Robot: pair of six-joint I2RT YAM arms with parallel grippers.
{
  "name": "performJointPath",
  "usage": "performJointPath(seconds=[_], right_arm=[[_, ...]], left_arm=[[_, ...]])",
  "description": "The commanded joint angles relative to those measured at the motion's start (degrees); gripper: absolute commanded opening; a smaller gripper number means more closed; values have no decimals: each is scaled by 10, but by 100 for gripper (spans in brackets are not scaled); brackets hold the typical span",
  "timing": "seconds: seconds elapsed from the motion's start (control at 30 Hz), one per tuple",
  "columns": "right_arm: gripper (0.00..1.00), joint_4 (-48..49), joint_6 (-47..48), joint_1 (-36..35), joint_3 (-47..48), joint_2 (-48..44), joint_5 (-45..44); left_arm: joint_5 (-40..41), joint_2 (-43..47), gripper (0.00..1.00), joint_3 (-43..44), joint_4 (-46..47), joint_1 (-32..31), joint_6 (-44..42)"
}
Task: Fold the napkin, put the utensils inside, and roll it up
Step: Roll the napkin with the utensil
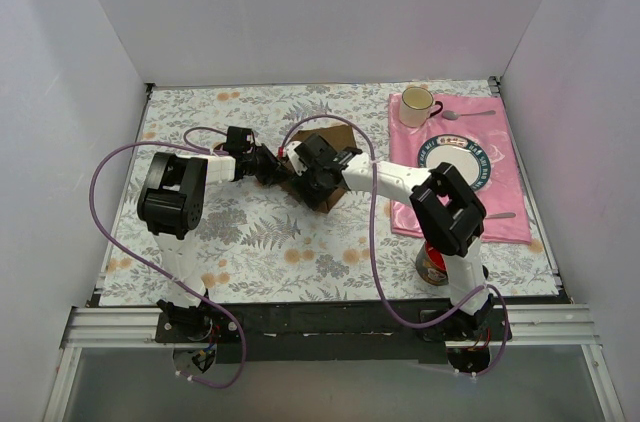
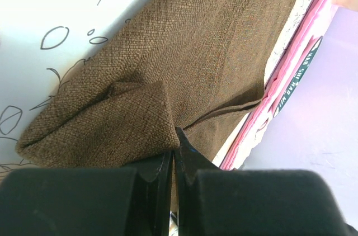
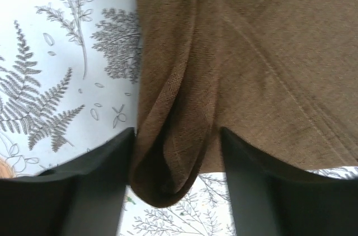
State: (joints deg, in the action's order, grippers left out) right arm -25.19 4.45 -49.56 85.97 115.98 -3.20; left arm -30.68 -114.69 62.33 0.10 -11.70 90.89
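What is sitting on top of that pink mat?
A cream mug, a patterned plate, a silver spoon at the far edge and another silver utensil near the front. The right arm covers part of the mat beside its bare near left corner, so anything under the arm is hidden.

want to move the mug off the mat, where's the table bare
Widest bare patch: the near centre of the table, between the left arm and right arm. Another lies far left, behind the left arm. Crowded: the middle, where the arms meet over the napkin, and the pink placemat with its plate and mug.
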Motion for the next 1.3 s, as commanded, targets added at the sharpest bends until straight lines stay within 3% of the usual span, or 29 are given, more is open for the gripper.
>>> performJointPath(seconds=[0.0, 0.23, 0.4, 0.7, 0.77, 0.83, 0.93, 1.03, 1.17, 1.27], right_arm=[[64, 9, -6, 17, 22, -8, -15], [63, 30, -26, 51, -16, -27, 47], [57, 46, -30, 72, -40, -38, 81], [38, 62, -32, 111, -70, -21, 122], [30, 70, -37, 120, -71, -9, 136], [29, 71, -40, 127, -69, 1, 155], [53, 73, -40, 129, -67, -11, 189], [62, 68, -55, 129, -57, -31, 196], [63, 60, -54, 129, -53, -53, 189], [57, 50, -52, 130, -48, -51, 188]], left_arm=[[75, -30, 0, -10, -72, 5, -34], [76, -34, 0, -6, -77, 5, -40], [76, -35, 0, -5, -77, 7, -41], [76, -38, 0, -5, -77, 18, -44], [76, -41, 0, -7, -77, 18, -45], [76, -42, 0, -8, -77, 18, -45], [76, -41, 0, -10, -76, 18, -48], [75, -40, 0, -9, -77, 19, -51], [74, -40, 0, -10, -78, 19, -53], [73, -40, 0, -8, -78, 20, -53]])
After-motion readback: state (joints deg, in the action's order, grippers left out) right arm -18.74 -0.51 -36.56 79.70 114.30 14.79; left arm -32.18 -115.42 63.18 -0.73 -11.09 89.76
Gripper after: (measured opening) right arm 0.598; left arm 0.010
